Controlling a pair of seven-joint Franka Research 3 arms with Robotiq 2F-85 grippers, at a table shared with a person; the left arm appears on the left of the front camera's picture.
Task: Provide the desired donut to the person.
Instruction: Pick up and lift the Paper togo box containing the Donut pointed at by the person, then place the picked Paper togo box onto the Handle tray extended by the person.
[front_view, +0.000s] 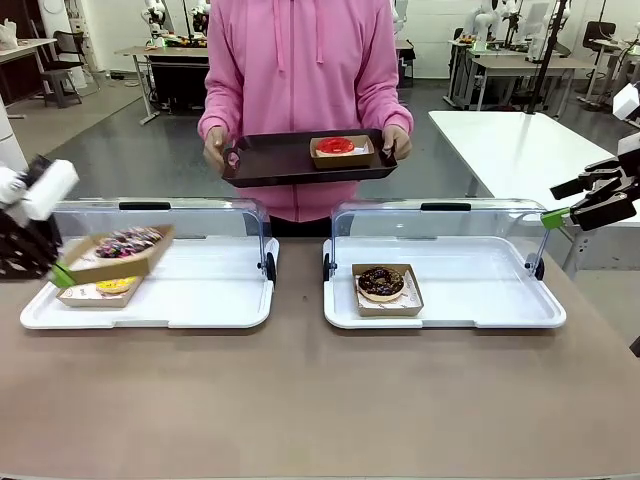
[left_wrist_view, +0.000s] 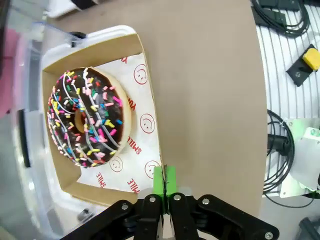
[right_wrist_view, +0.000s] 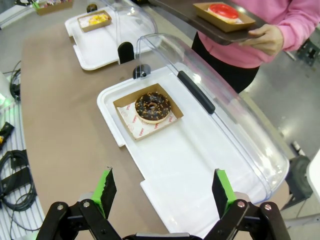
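Sprinkled donut (left_wrist_view: 87, 117) in cardboard box (left_wrist_view: 90, 50) — rim tight between left gripper's (left_wrist_view: 164, 176) closed pads (left_wrist_view: 158, 181)

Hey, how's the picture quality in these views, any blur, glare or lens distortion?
Front view: evenly lit and sharp except for motion blur on the left gripper and its box, with reflections on the right clear lid. Left wrist view: the sprinkled donut in its paper tray is crisp, but the left edge is smeared behind clear plastic. Right wrist view: wide-angle bending curves the white tray, and glare streaks that lid.
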